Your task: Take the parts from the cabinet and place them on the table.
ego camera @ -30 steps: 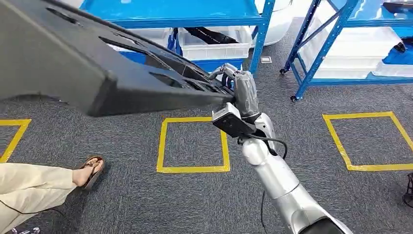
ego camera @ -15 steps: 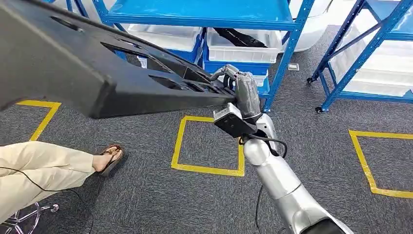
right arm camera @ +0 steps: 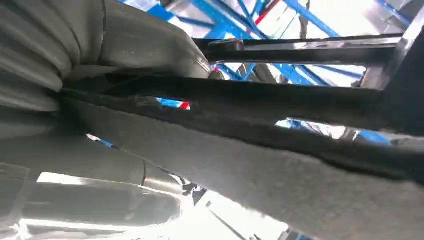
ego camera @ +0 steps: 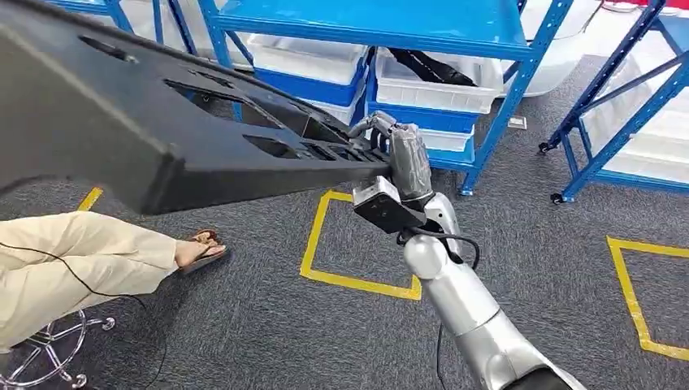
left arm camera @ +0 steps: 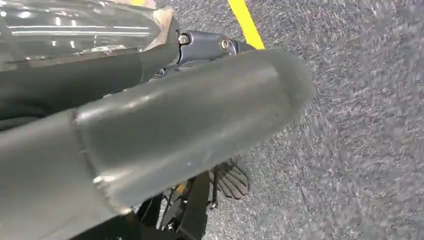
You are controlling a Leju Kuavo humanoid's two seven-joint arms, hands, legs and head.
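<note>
One long black plastic panel (ego camera: 162, 122) sits in my right hand (ego camera: 404, 154), fingers clamped on its end, raised before the blue shelving rack (ego camera: 374, 24); my left hand's (left arm camera: 150, 135) state I cannot tell.

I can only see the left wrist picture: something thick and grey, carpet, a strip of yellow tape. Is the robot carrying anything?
Observer: Yes. In the head view the right robot hand grips one end of a long black panel.
Operator: What's in front of it?
Observer: Blue shelving, with white bins on a lower level.
Operator: Is anyone nearby?
Observer: A person's leg in light trousers and a sandal is on the robot's left side, partly under the panel.
</note>
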